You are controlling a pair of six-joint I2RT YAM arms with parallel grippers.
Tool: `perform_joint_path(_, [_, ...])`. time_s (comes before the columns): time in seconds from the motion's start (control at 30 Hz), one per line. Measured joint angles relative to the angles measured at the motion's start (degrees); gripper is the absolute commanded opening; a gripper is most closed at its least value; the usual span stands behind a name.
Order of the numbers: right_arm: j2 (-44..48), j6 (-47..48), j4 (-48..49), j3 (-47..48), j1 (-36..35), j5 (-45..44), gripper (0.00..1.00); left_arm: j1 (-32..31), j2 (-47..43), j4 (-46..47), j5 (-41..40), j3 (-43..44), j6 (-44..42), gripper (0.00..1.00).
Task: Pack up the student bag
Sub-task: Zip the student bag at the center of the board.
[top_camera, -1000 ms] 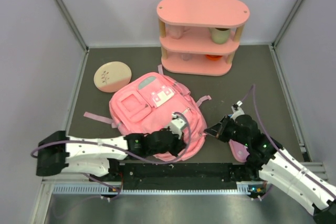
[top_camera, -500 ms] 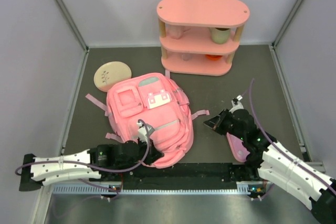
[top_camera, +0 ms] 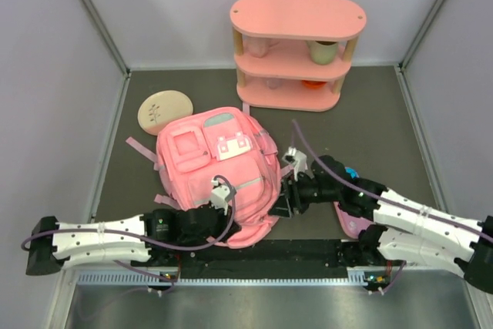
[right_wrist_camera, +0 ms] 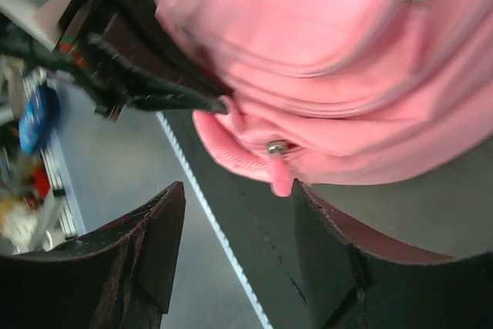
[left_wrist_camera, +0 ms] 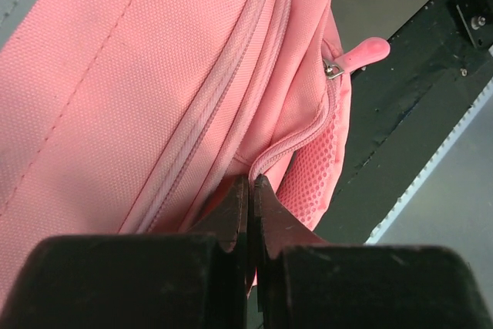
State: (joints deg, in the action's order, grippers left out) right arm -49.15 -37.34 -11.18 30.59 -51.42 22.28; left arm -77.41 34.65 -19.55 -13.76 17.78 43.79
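Currently opening step: the large pink fabric backpack (top_camera: 216, 163) lies flat on the dark grey desk (top_camera: 347, 121), centre-left, in front of the pink three-tier shelf (top_camera: 296, 52). Its lower end points at the arm bases. The main zip looks closed, so nothing is packed yet, judging from this.

Left tool (left_wrist_camera: 251, 190): jaws shut, pinching a fold of the backpack's fabric at the zip seam on the lower edge. It reads as an anchor hold to steady the bag.

Right tool (right_wrist_camera: 237, 190): jaws apart, holding nothing. It sits just beside the backpack's lower right side. In the right wrist view the small pink zip pull (right_wrist_camera: 280, 175) hangs just ahead of the gap, nearer the right-hand finger. Contact with either finger cannot be told.

Next move likely needs the right tool to come in around the pull, close on it, then drag along the zip track while the left tool holds the fabric.

A purple-pink oval pencil case (top_camera: 350, 223) lies on the desk under the right arm, partly hidden.
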Motion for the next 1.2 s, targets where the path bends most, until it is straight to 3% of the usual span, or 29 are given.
perform_joint_path(0.03, [-1.88, 2.08, -1.25, 1.9, -2.43, -0.44, 0.51, 0.0, 0.9, 0.31, 0.02, 0.2, -0.2, 0.0])
perform_joint_path(0.27, [-14.62, 10.86, -6.4, 9.53, -12.85, -5.2, 0.5, 0.0, -0.5, 0.46, 0.0, 0.22, -0.46, 0.0])
perform_joint_path(0.47, [-21.31, 14.16, -9.64, 11.87, -15.28, -10.73, 0.49, 0.0, -6.91, -1.27, -0.11, -0.55, -0.24, 0.0])
perform_joint_path(0.7, [-25.22, 15.34, -8.98, 13.46, -17.33, -14.01, 0.39, 0.0, -10.49, -4.26, -0.63, -1.4, 0.13, 0.0])
perform_joint_path(0.77, [-26.05, 15.34, -8.76, 13.49, -17.86, -15.1, 0.4, 0.0, -10.51, -4.7, -0.66, -1.53, 0.31, 0.0])
perform_joint_path(0.9, [-27.08, 16.0, -9.55, 14.82, -18.08, -15.54, 0.52, 0.0, -10.4, -4.87, -0.72, -1.66, 0.57, 0.0])
perform_joint_path(1.07, [-27.08, 17.33, -11.02, 16.65, -18.34, -15.1, 0.53, 0.0, -9.38, -4.5, -0.83, -1.66, 0.74, 0.0])
perform_joint_path(1.17, [-27.08, 17.46, -11.43, 17.68, -18.34, -14.97, 0.42, 0.0, -9.09, -4.46, -0.83, -1.68, 0.92, 0.0])
perform_joint_path(1.2, [-27.1, 17.42, -11.47, 17.97, -18.34, -14.97, 0.32, 0.0, -9.11, -4.42, -0.83, -1.73, 0.98, 0.0])
